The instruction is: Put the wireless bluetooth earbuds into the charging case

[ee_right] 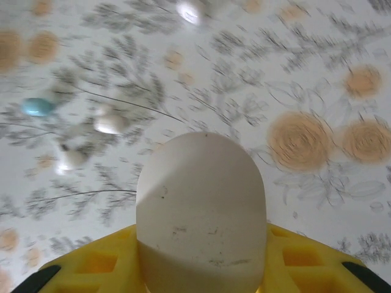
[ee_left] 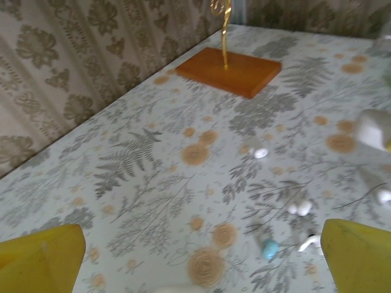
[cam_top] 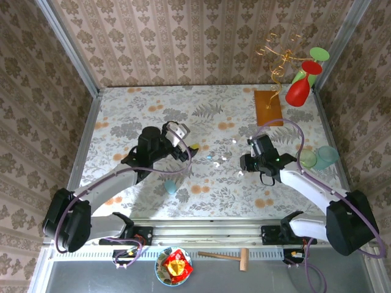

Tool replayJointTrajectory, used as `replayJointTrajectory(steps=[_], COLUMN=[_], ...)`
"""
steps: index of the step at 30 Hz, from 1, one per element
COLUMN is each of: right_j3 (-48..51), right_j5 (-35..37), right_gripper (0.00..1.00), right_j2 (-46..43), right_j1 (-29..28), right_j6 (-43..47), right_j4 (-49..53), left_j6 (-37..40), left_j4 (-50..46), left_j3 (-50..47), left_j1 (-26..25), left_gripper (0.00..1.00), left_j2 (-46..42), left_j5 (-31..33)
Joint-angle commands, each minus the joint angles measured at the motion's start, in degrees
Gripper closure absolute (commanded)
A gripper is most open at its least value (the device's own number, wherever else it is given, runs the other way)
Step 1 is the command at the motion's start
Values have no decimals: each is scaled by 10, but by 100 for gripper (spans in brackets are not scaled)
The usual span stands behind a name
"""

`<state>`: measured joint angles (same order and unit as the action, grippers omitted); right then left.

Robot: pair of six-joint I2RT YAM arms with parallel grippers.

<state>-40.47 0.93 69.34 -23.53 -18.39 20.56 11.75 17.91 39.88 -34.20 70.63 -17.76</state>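
Looking down from above, the earbuds (cam_top: 217, 160) sit loose on the table (cam_top: 140, 110), a small scatter near its middle. The left pincer (ee_left: 200, 262) is at their 9 o'clock and the right pincer (cam_top: 252, 145) at their 3 o'clock. The right pincer is partly closed around a white case (ee_right: 201, 201), a rounded pebble sticking up out of its yellow fingers (ee_right: 91, 265), and no open lid shows. The left pincer is spread as wide as it goes and has nothing in it. In the left wrist view its two tips frame the scatter.

So the step in hand reads as one arm carrying the case while the other fetches a bud. Going by the layout, the best bet is a bud with space around it. The white earbud (ee_left: 299, 207) and the pale blue earbud (ee_left: 269, 248) lie near each other, with another white one just beside the blue. A wide-open drop there probably flicks the neighbours. The lone bud (ee_left: 259, 152), toward 12 o'clock of that cluster, is well apart and looks like the easier grab.

These things look tiny and slick, so closing slowly and square across the body should beat pinching a stem. The case also likely needs opening before anything goes in. Whether that works while it's held like this is hard to tell.
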Motion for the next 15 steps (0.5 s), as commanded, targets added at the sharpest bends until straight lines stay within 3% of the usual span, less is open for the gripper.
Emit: replayJointTrajectory(steps=[1,6,15], right_j3=[-65,-139,-302], right_j5=[-81,-185,-346], right_gripper=[82,83,85], right_j2=[-10,-6,28], right_j1=[-3,-3,-9], right_j6=[125,244,409], right_j4=[49,107,263], left_j6=[-40,-69,-53], left_j4=[-51,-99,-136], left_j3=[31,55,94], left_j1=[11,10,-3], left_gripper=[0,0,0], left_j2=[-19,-33,-33], left_j5=[-95,-128,-266])
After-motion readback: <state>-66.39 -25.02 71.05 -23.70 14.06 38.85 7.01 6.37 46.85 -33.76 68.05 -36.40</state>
